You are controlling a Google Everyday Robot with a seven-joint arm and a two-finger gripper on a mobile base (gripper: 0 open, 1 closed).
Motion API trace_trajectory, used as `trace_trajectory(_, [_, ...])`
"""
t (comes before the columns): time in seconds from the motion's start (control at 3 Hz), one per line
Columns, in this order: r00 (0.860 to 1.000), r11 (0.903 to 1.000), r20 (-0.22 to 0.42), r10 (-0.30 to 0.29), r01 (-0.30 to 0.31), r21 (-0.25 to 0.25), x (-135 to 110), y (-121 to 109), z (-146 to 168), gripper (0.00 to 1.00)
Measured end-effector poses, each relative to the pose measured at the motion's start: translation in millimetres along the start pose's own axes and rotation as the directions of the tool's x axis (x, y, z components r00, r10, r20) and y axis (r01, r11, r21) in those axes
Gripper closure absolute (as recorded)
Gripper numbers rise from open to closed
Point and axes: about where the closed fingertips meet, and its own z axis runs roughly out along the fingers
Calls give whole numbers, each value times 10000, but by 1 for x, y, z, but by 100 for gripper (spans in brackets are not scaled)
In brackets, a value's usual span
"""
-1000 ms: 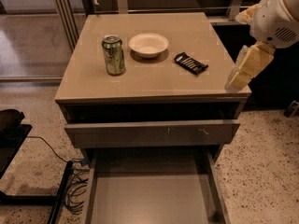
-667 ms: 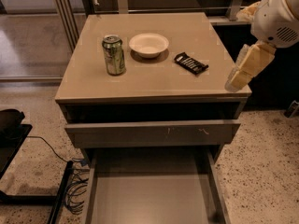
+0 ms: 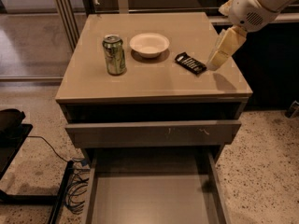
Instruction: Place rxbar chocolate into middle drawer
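The rxbar chocolate (image 3: 190,63), a small flat black bar with white lettering, lies on the cabinet top (image 3: 159,84), right of centre. My gripper (image 3: 215,64), with cream fingers on a white arm, hangs just right of the bar, its tip close to the bar's right end but well above the surface. It holds nothing. The middle drawer (image 3: 150,199) is pulled out below at the front, a long grey-brown tray with a bare flat floor.
A green can (image 3: 114,54) and a white bowl (image 3: 149,44) stand on the cabinet top left of the bar. The scratched upper drawer front (image 3: 154,133) juts out slightly above the open drawer. Cables (image 3: 74,190) and a black base (image 3: 9,125) lie on the floor at left.
My gripper has moved left and back over the cabinet top, from off its right edge to just beside the bar. The bar, can and bowl have not moved.
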Motion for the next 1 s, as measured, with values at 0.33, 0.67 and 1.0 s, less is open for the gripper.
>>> trace_trajectory(0.33, [9936,9933,371,1071,-1053,-475,10,-30,35,0])
trace_trajectory(0.67, [9800,9770,425,1943,-1895,-977,22,-42,67,0])
trace_trajectory(1.0, [9668,9582,448,2516,-2423,-1520,29,-41,97,0])
